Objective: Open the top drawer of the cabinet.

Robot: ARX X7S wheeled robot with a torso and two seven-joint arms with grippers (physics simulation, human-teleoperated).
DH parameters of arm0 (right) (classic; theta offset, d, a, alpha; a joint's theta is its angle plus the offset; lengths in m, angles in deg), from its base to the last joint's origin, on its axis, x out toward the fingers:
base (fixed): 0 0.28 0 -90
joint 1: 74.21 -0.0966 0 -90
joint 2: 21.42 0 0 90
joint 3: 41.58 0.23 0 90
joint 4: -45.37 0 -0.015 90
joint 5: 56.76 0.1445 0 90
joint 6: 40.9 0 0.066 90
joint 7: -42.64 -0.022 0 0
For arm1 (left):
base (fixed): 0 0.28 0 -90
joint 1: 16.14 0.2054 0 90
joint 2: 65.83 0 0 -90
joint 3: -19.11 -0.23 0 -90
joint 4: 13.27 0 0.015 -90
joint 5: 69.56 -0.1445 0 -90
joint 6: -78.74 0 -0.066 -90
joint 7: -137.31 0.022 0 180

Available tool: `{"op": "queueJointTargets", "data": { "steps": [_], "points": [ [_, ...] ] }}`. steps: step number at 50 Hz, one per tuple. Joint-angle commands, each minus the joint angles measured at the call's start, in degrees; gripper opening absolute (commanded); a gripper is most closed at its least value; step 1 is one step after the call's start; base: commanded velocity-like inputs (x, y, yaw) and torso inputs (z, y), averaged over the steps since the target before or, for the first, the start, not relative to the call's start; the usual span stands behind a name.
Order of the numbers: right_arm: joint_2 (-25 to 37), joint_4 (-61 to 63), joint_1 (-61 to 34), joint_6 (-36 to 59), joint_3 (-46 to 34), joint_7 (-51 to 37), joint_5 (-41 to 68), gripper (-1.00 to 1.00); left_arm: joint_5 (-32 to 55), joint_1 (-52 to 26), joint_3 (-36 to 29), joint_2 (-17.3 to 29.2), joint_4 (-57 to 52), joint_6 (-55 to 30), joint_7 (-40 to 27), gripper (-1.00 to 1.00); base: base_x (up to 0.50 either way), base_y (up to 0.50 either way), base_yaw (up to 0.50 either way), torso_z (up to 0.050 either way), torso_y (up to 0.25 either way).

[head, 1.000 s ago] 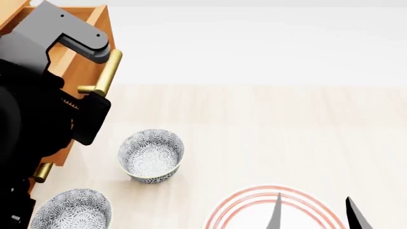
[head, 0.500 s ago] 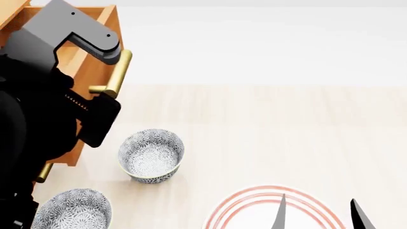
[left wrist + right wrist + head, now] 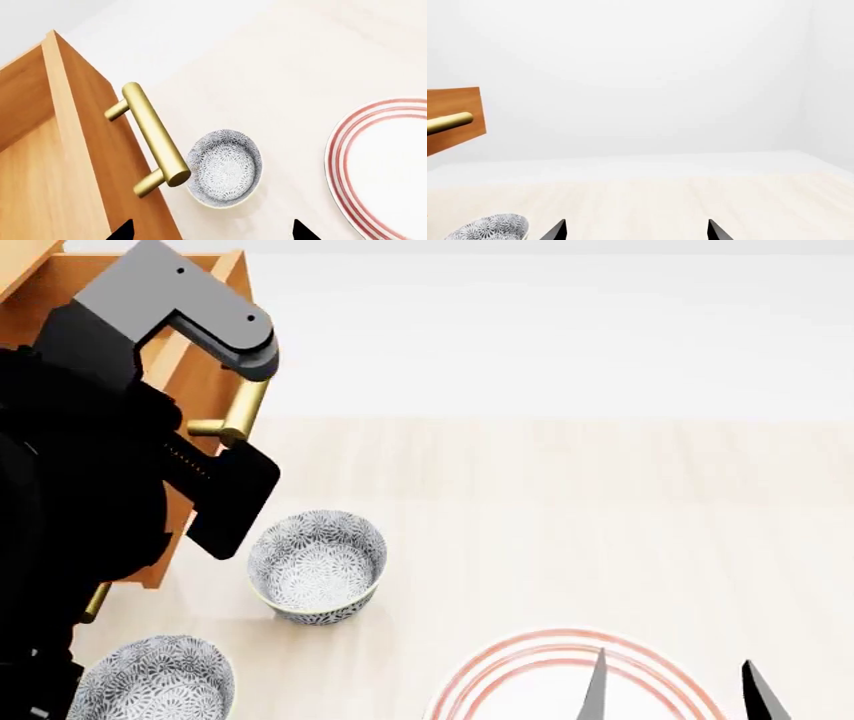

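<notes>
1. Head view, far left: large orange-brown wooden cabinet (image 3: 30,262) mostly behind the black left arm; the top drawer (image 3: 203,360), an orange-brown wooden box with a flat front, stands pulled out over the pale wood counter (image 3: 561,500).
2. Drawer's brass cylindrical bar handle (image 3: 155,134) on two posts is bare in the left wrist view, nothing clamped on it.
3. Left gripper (image 3: 210,231): only two dark jaw tips show, well apart, holding nothing; handle and drawer front lie beyond them.
4. Blue-patterned round bowl (image 3: 318,565) sits just beside the drawer front; a second patterned bowl (image 3: 150,678) is nearer the robot, at the frame's lower left.
5. White plate with red rings (image 3: 534,680) is right of the bowls.
6. Right gripper (image 3: 674,690): jaws spread over the plate, empty.
</notes>
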Motion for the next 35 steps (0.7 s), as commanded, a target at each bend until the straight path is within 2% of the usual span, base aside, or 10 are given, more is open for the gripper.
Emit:
{"op": "queueJointTargets", "data": {
  "steps": [1,17,24,25,26,29,35],
  "points": [
    [0.05,-0.29,0.33,-0.54,0.12,-0.03,0.0,1.0,3.47,-0.05,-0.38,-0.07,-1.38,-0.08,0.19,1.0,0.0,0.0,0.0,0.0,0.0],
    [0.32,-0.04,0.48,-0.54,0.4,-0.3,0.49,1.0,8.3,-1.2,-1.42,-0.07,-4.74,-0.08,0.2,1.0,0.0,0.0,0.0,0.0,0.0],
    [0.43,-0.2,0.57,-0.66,0.61,-0.28,0.83,1.0,7.2,-2.23,2.0,-0.07,-9.91,-0.08,0.2,1.0,0.0,0.0,0.0,0.0,0.0],
    [0.42,-0.3,0.58,-0.76,0.58,-0.23,0.79,1.0,15.79,-10.83,-0.42,8.52,-3.58,-0.07,-8.4,1.0,0.0,0.0,0.0,0.0,0.0],
    [0.4,-0.38,0.53,-0.73,0.54,-0.25,0.78,1.0,24.39,-16.65,1.02,12.86,-6.46,-0.05,-16.99,1.0,0.0,0.0,0.0,0.0,0.0],
    [0.41,-0.36,0.39,-0.59,0.39,-0.36,0.64,1.0,50.17,-17.48,3.82,16.53,-8.74,2.77,-42.77,1.0,0.0,0.0,0.0,0.0,0.0],
    [0.41,-0.25,-0.02,-0.25,-0.06,-0.83,-0.13,1.0,101.74,-11.14,10.72,24.9,-23.43,7.93,-94.34,1.0,0.0,0.0,0.0,0.0,0.0]
  ]
}}
